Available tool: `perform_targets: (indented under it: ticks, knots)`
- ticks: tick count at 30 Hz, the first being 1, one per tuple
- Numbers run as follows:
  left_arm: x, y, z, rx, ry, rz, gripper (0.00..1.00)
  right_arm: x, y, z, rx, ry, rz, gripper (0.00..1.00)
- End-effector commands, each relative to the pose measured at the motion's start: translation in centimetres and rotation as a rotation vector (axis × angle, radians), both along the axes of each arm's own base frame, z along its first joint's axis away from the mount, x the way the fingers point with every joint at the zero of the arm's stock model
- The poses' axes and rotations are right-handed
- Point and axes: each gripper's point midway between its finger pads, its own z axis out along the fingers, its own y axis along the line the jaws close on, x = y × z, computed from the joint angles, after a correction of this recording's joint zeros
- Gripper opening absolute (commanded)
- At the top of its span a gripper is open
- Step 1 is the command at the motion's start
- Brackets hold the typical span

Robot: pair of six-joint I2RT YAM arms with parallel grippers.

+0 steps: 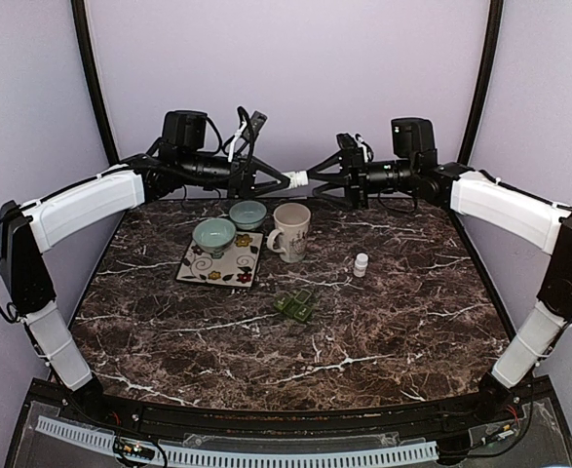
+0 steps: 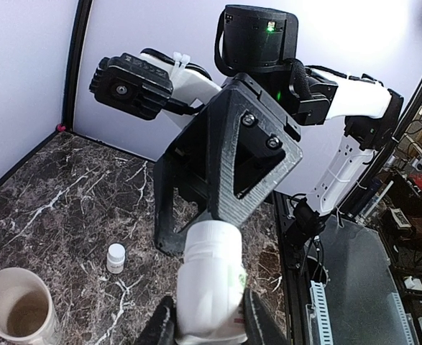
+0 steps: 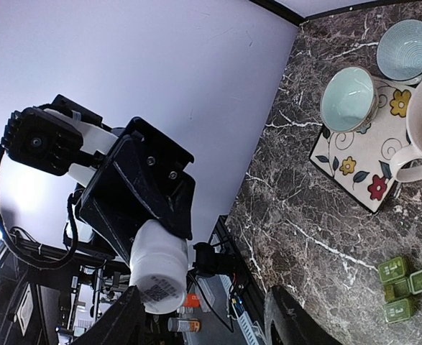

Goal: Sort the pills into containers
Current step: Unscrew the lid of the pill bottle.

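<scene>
Green pillbox (image 1: 295,305) perhaps, vial (image 1: 361,264), mug (image 1: 290,231)

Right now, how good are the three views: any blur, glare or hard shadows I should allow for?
Top view: even light, sharp, no hard shadows on the table. Left wrist view: left fingers blur at the bottom edge beside the bottle. Right wrist view: right fingers are dark, out-of-focus shapes; the flowered mat looks crisp.

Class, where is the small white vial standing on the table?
In the top external view the small white vial stands right of centre, to the right of the mug and beyond the green pill organiser.
</scene>
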Motion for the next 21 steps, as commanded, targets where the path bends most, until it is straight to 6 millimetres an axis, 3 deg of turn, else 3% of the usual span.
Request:
perform_targets:
  ticks: [1,21]
  knots:
    - [-0.3,-0.5,0.7,-0.009,-0.037,-0.017,0.00,-0.6,1.0,2.1,0.056,-0.050,0.054,0.57]
    - [0.1,-0.7,-0.4,0.008,-0.026,-0.020,0.00,-0.8,1.3,3.9,0.118,-0.061,0.080,0.56]
